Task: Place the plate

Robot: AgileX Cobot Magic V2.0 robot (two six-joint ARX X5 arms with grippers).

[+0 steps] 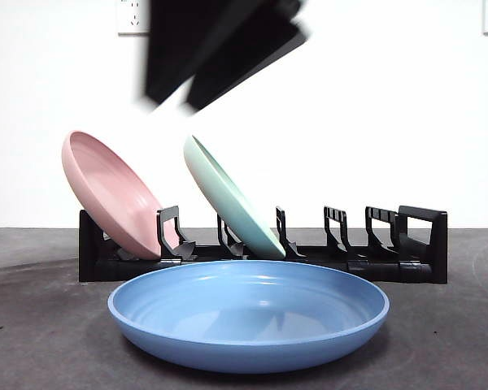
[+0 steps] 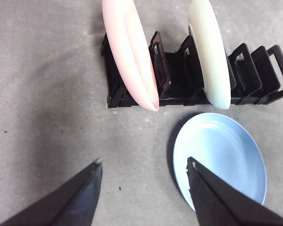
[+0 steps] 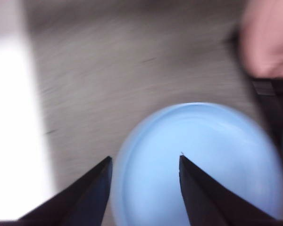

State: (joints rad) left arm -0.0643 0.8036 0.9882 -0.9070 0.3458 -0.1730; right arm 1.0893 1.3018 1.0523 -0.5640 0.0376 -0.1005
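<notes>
A blue plate (image 1: 248, 313) lies flat on the grey table in front of a black rack (image 1: 390, 260). It also shows in the left wrist view (image 2: 221, 160) and in the right wrist view (image 3: 203, 155). A pink plate (image 1: 110, 195) and a pale green plate (image 1: 228, 199) lean in the rack's left slots. My right gripper (image 3: 145, 157) is open and empty, above the blue plate's near rim; its picture is blurred. My left gripper (image 2: 144, 160) is open and empty, high above the table in front of the rack. A blurred dark arm (image 1: 220, 49) hangs at the top of the front view.
The rack's slots right of the green plate (image 2: 210, 52) stand free (image 2: 259, 70). Bare grey table (image 2: 52, 94) lies to the left of the rack and the pink plate (image 2: 129, 52). A white wall stands behind the rack.
</notes>
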